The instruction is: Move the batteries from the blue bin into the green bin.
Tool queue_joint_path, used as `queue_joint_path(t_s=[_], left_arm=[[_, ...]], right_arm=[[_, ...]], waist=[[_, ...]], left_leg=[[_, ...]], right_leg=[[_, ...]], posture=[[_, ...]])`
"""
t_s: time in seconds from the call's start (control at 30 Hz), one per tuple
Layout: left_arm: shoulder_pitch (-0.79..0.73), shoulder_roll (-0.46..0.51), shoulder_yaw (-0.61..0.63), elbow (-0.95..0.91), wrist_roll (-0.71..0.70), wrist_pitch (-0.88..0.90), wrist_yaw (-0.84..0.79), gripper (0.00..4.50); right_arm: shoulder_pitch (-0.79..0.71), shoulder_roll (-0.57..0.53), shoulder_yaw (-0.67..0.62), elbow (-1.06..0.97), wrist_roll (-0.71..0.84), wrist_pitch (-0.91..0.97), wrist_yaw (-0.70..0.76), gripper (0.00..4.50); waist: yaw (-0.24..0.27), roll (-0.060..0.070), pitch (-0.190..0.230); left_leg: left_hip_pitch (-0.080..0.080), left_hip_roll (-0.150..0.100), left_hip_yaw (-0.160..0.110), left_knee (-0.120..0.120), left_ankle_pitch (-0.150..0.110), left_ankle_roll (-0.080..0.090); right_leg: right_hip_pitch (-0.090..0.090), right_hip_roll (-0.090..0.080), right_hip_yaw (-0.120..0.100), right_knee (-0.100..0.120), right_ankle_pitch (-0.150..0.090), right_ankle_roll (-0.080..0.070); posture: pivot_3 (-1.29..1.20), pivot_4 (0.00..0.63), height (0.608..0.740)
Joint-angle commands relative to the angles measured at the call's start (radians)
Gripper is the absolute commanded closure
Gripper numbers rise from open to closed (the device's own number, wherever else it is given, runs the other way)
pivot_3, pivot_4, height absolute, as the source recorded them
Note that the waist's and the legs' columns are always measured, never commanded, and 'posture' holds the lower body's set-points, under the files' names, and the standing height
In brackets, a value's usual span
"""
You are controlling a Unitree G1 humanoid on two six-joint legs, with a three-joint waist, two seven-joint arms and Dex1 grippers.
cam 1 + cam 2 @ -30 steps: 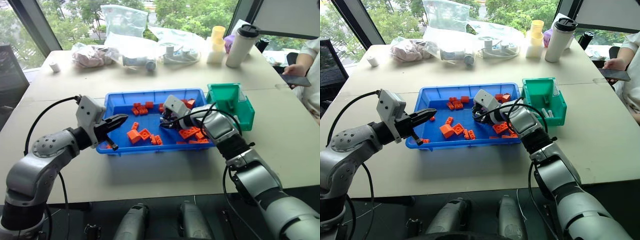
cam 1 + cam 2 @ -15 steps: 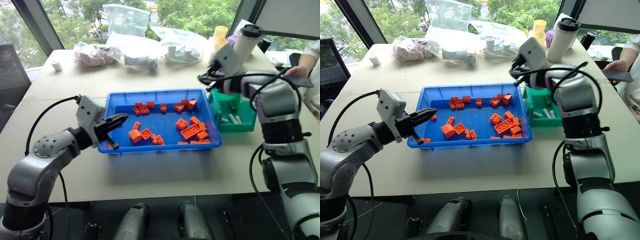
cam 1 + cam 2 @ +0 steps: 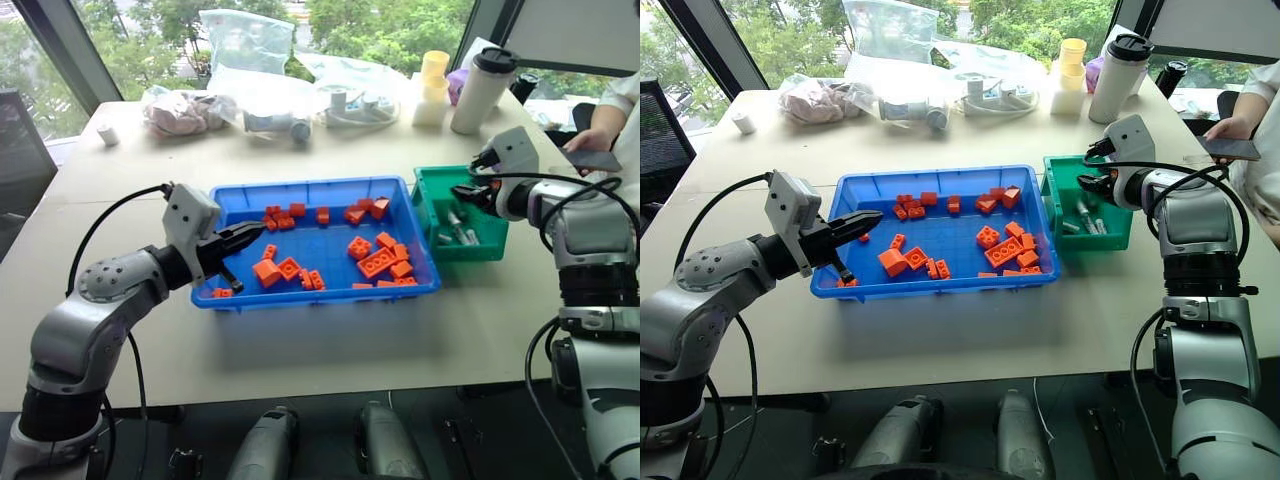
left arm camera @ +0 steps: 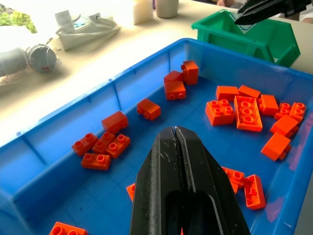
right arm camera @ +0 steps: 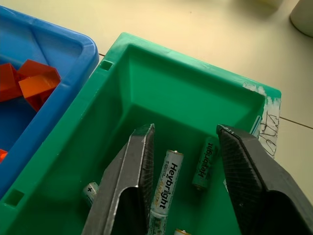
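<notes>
Blue bin [image 3: 830, 285] is sitting nearest on the table, holding scattered orange blocks [image 3: 1004, 250], with the left gripper [image 3: 862, 222] hanging over its left end, fingers pressed together and holding nothing. Just beside its right wall, the green bin [image 3: 1052, 206] is holding the batteries [image 5: 166, 182]. Over that bin the right gripper [image 5: 183, 171] is hovering, fingers spread wide and gripping nothing.

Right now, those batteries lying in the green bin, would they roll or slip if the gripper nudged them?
The batteries are smooth, rigid cylinders lying on their sides, so they would probably roll. Their glossy wrappers look slippery. The green bin walls should contain them.
</notes>
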Motion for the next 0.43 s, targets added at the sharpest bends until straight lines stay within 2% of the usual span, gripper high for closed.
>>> queue_joint_path(t_s=[0.03, 0.2, 0.3, 0.43], left_arm=[[-0.005, 0.017, 0.024, -0.018, -0.001, -0.016, -0.016, 4.5], [0.003, 0.026, 0.043, -0.02, -0.009, -0.009, -0.025, 4.5], [0.008, 0.036, 0.056, -0.019, -0.016, -0.006, -0.031, 4.5], [0.007, 0.042, 0.059, -0.008, -0.012, -0.008, -0.036, 4.5]], right_arm=[[-0.008, -0.044, -0.016, -0.082, 0.018, -0.009, 0.022, 0.04], [0.059, -0.139, -0.014, -0.315, 0.132, 0.029, 0.195, 0.04], [0.148, -0.171, -0.052, -0.445, 0.222, -0.024, 0.294, 0.04], [0.224, -0.207, -0.067, -0.512, 0.264, -0.031, 0.335, 0.04]], waist=[[0.002, 0.0, 0.0], [0.003, 0.0, 0.0], [-0.001, 0.0, 0.0], [0.002, 0.0, 0.0]], left_leg=[[0.0, 0.0, 0.0, 0.0, 0.0, 0.0], [-0.001, 0.0, 0.0, 0.0, 0.0, 0.001], [0.0, 0.0, 0.0, 0.0, -0.001, 0.001], [0.0, 0.0, 0.0, 0.001, -0.001, 0.001]], right_leg=[[0.0, 0.0, 0.0, 0.0, 0.0, 0.0], [0.0, 0.0, 0.0, -0.001, 0.0, 0.0], [0.0, 0.0, 0.0, 0.0, 0.0, 0.0], [0.001, 0.0, 0.0, 0.0, 0.0, 0.0]], posture=[[0.0, 0.15, 0.74], [0.0, 0.15, 0.74], [0.0, 0.15, 0.74], [0.0, 0.15, 0.74]])
